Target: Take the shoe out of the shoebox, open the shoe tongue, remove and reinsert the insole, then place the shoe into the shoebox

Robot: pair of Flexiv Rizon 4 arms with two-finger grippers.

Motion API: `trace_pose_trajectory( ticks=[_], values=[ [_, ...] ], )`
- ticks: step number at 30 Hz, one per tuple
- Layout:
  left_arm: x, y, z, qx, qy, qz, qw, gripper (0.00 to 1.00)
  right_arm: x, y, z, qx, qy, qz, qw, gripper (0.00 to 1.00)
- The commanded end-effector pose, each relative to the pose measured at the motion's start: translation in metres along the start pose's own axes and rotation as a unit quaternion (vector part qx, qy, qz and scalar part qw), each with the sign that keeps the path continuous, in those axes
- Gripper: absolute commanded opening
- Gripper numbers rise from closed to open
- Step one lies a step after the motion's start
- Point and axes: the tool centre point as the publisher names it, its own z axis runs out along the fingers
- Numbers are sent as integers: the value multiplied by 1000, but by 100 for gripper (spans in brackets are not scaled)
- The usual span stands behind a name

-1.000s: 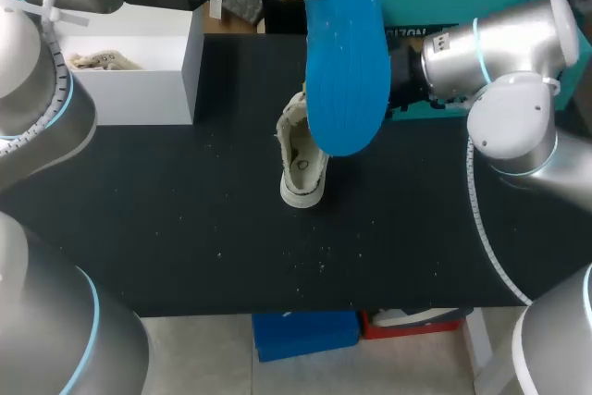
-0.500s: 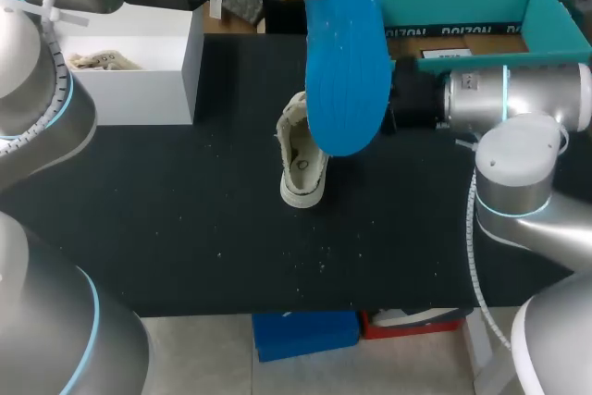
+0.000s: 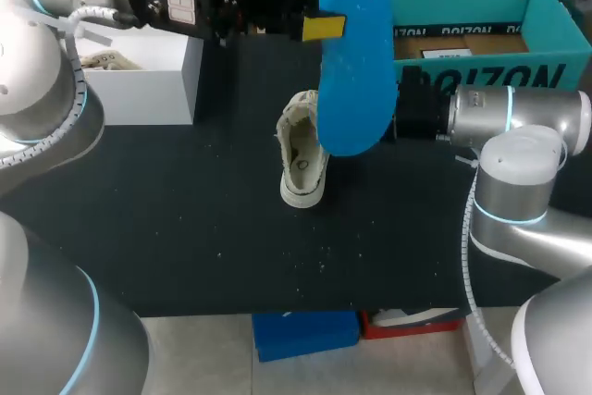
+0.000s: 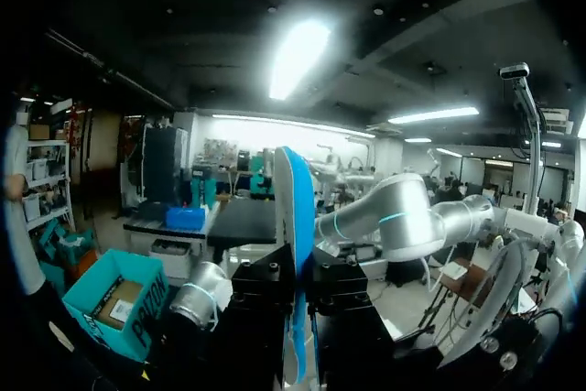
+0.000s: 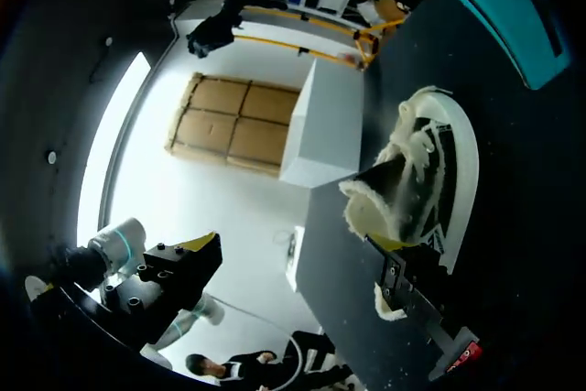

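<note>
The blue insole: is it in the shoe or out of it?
Out. The left gripper holds the blue insole up in the air; the white shoe lies on the table below.

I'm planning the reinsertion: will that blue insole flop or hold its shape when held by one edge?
Likely fairly stiff: the blue insole stands out from the left pincer, gripped at one edge, without visible droop. Probably light: the left wrist view shows it thin, edge-on. It may flex when pushed into the shoe.
</note>
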Motion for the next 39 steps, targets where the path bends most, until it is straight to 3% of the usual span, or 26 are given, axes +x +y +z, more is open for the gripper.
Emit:
trace_pose_trajectory(
  ticks=[1, 5, 7, 10, 28, 29, 33, 34, 39],
  values=[
    [-14, 32, 13, -12, 9, 53, 998, 0, 0, -1, 1, -2, -1, 0, 1000, 100],
    [-22, 69, 16, -49, -9, 127, 991, 0, 0, -1, 1, -2, -1, 0, 1000, 100],
    [-27, 88, 15, -84, -36, 202, 975, 0, 0, -1, 1, -2, -1, 0, 1000, 100],
    [-35, 116, 13, -112, -51, 227, 966, 0, 0, -1, 1, -2, -1, 0, 1000, 100],
    [-35, 116, 13, -112, -51, 227, 966, 0, 0, -1, 1, -2, -1, 0, 1000, 100],
    [-25, 117, 13, -93, -53, 263, 959, 0, 0, -1, 1, -2, -1, 0, 1000, 100],
    [1, 144, 13, -74, -48, 334, 938, 0, 0, -1, 1, -2, -1, 0, 1000, 100],
    [5, 153, 13, -86, -52, 343, 934, 0, 0, -1, 1, -2, -1, 0, 1000, 100],
    [2, 184, 8, -78, -63, 392, 914, 0, 0, -1, 1, -2, -1, 0, 1000, 100]
  ],
)
